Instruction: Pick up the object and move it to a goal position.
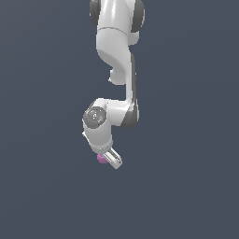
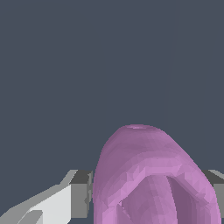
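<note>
Only one arm, one gripper and one object to count, all against plain dark grey. Going from the exterior view's left to its right: first the object, a small pink-purple lump peeking out at the gripper's side, mostly covered by the white hand; then the gripper itself, tilted, with a single finger clearly readable and the second lost behind it or merged with it. Arm cut off at the frame's upper edge, base out of sight. No visible surface under anything, so height above ground impossible to judge.

Closer in, from the wrist view: object filling the space between two fingers, one grey pad pressed against each flank, fingers closed onto it and gripping. Rounded dome with a recess facing the camera; lower part cropped by the frame. Far pad barely visible at the edge.
</note>
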Available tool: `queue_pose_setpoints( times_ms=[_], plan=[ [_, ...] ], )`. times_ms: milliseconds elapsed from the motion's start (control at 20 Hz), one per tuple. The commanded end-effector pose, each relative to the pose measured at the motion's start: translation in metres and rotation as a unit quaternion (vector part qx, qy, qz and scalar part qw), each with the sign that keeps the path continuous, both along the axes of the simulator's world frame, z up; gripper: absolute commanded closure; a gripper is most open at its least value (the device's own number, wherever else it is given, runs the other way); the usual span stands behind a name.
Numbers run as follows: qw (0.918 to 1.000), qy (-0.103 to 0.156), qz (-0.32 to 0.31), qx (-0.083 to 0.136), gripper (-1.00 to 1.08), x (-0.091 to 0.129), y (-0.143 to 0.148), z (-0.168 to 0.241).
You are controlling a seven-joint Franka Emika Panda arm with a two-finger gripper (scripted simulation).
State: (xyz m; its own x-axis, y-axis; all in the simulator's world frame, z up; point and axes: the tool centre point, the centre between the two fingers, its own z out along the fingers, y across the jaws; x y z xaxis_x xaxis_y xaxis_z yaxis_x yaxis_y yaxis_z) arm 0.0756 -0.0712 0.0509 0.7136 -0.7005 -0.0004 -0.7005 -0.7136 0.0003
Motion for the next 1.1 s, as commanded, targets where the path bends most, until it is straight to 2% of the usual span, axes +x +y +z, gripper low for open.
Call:
queue_pose_setpoints(
  times_ms=[0, 550, 1050],
  plan=[
    [1.0, 0.0, 0.0, 0.0, 1.08, 0.0, 0.0, 0.0],
    [1.0, 0.0, 0.0, 0.0, 1.08, -0.006, -0.006, 0.014],
    [1.0, 0.0, 0.0, 0.001, 1.08, -0.033, -0.03, 0.073]
  ],
)
